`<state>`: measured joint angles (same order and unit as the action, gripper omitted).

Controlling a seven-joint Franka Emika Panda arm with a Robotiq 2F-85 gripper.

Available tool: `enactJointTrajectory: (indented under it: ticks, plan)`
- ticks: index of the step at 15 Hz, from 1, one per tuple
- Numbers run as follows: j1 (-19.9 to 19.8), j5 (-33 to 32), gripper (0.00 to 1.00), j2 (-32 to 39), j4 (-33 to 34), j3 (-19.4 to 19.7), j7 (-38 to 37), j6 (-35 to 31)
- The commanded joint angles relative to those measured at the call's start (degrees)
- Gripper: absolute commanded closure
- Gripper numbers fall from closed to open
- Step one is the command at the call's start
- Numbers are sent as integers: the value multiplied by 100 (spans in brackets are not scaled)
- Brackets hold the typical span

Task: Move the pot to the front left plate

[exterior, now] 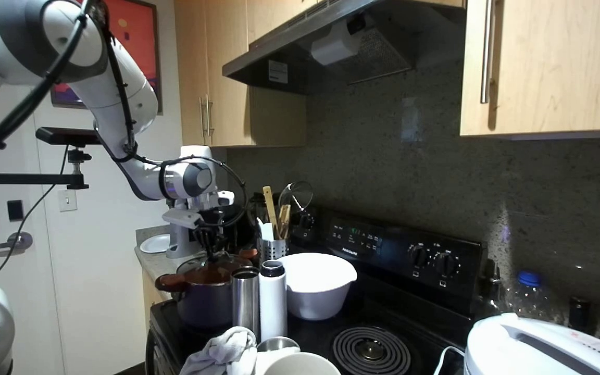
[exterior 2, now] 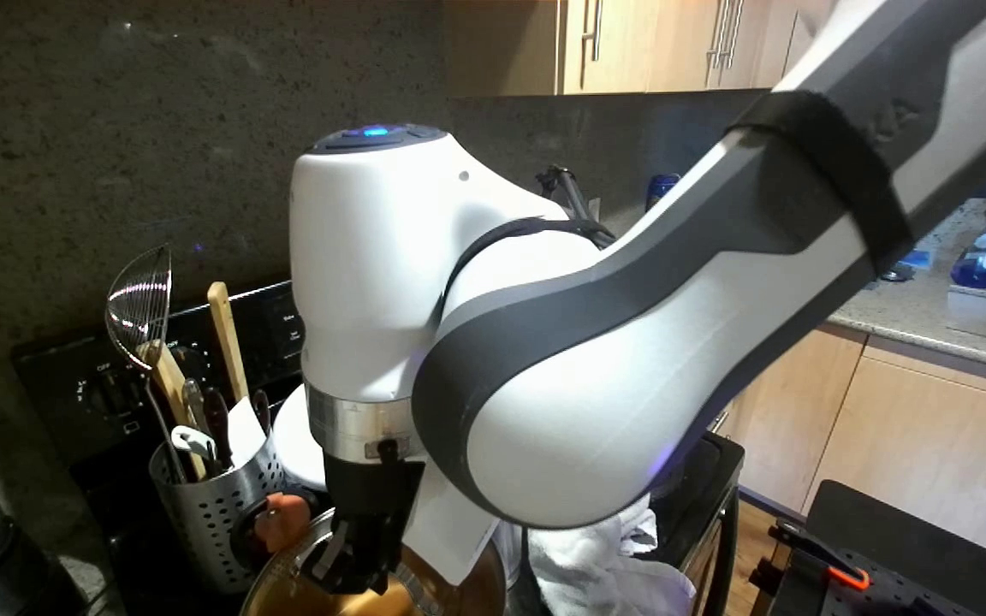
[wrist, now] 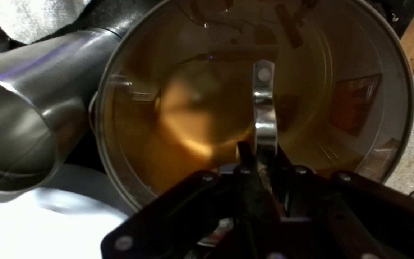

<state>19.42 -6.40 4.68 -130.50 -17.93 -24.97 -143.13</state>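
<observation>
Exterior views both show the robot arm (exterior 2: 604,376) bent down over the black stove (exterior: 420,333), with a stretch of counter (exterior: 162,264) at the left in the first and at the right in the second. The pot (exterior: 203,307) is upright at the stove's far left corner, near the counter; its base is too dark to make out clearly. A glass lid (wrist: 225,100) is over its mouth. To the right of the pot is a white bowl (exterior: 315,302). On the near side lies a crumpled towel (exterior: 222,354). Farther off than the bowl stands a metal utensil holder (exterior 2: 219,522). Between pot and bowl are a steel flask (exterior: 245,304) and a white bottle (exterior: 273,307), the flask just beside the pot. Above the lid, the gripper (wrist: 263,154) is closed down, its fingers pinched about the lid's metal handle (wrist: 265,108).
</observation>
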Motion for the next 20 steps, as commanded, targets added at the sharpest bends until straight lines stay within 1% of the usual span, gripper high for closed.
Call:
enactJointTrajectory:
  ticks: [1, 5, 6, 7, 15, 16, 20]
  plan:
    - [53, -177, 96, -134, 19, 54, -240, -190]
    - [60, -233, 96, -129, 19, 63, -293, -170]
    - [62, -241, 60, -127, 20, 64, -310, -165]
    - [63, -258, 59, -127, 22, 67, -336, -164]
    - [30, -658, 1, -265, 208, 77, -848, -104]
    - [20, -632, 0, -288, 245, 77, -842, -48]
    - [-60, -332, 0, -397, 471, 106, -736, 235]
